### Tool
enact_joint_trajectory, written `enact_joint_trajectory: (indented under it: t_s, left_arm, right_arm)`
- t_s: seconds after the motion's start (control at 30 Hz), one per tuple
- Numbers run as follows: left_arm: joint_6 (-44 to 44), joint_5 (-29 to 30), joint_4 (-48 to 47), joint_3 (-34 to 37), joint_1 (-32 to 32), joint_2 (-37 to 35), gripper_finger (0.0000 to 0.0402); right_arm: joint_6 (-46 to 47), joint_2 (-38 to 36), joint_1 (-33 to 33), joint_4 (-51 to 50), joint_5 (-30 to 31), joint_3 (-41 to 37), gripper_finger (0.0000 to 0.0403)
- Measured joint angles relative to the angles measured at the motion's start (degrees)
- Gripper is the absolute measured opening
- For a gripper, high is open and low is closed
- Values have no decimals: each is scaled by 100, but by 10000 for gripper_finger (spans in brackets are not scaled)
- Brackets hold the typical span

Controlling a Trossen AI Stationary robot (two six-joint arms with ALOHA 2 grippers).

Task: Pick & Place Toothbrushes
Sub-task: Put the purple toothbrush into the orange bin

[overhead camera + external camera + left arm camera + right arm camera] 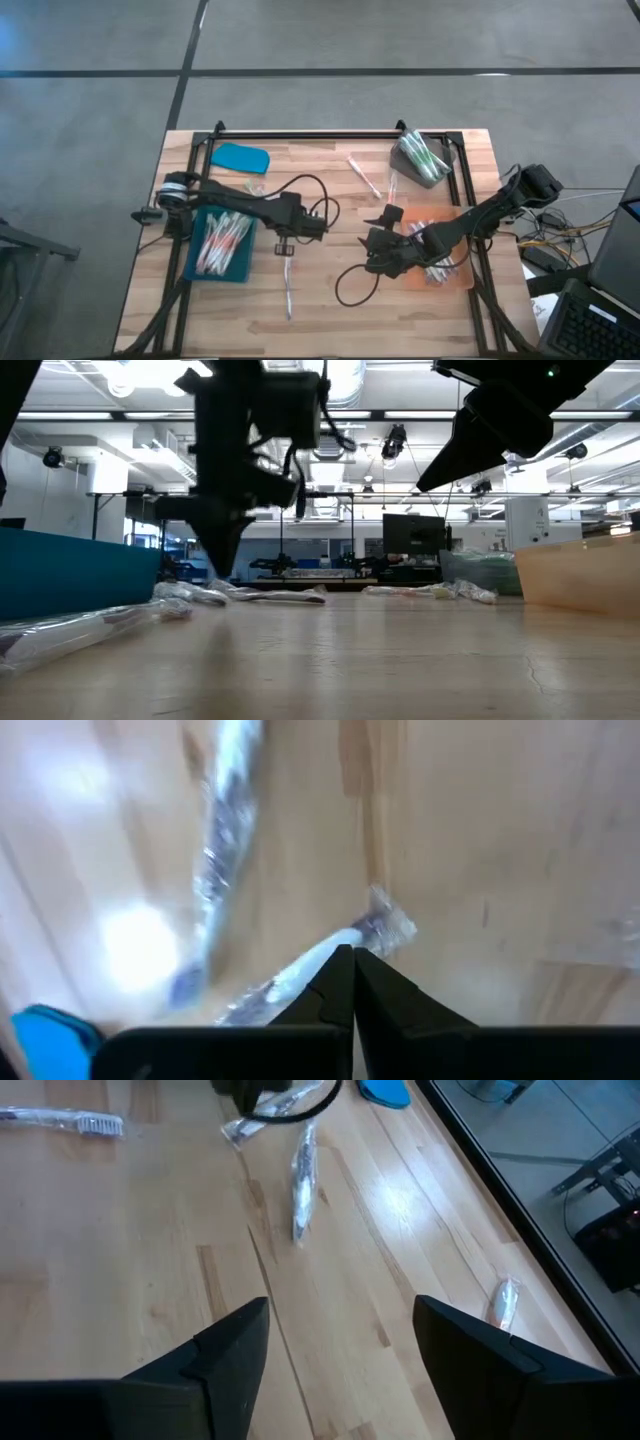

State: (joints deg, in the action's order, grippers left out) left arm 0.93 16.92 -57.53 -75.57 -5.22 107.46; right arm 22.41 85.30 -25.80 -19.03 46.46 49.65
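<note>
My left gripper (285,247) points steeply down over the middle of the table and is shut, empty, above a clear-wrapped toothbrush (300,978). Another wrapped toothbrush (288,290) lies flat on the wood just nearer the front edge. A blue tray (196,262) at the left holds several pink-and-white toothbrushes. My right gripper (372,255) hovers open beside an orange tray (455,215), with bare wood between its fingers (240,1340). Two loose toothbrushes (362,175) lie toward the far edge. My left gripper has its two shut fingertips (340,975) above the wrapped toothbrush, close to its crinkled wrapper end (385,925). The fingers come from above and hold nothing. That end sticks out past the tips, and the longer part (270,995) runs off to the other side.
A dark bin (440,170) with green toothbrushes stands at the far right. A blue lid (240,157) lies at the far left. Black cables (350,285) loop near both grippers. A black frame (300,135) borders the table's far side. One wrapped toothbrush (503,1300) lies by the frame rail.
</note>
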Motion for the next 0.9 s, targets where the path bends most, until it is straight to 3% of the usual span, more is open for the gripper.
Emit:
enact_joint_trajectory:
  t_s: [0.27,0.47,0.9]
  left_arm:
    - [-57,8,-711,-1386,-33,-68,8]
    - [132,171,-1437,-2691,-111,-75,5]
    - [468,1408,-2579,-4394,-548,-81,7]
  right_arm:
    - [10,0,-2,-2,0,-29,251]
    - [9,0,-2,0,0,-29,235]
    - [10,0,-4,1,0,-29,209]
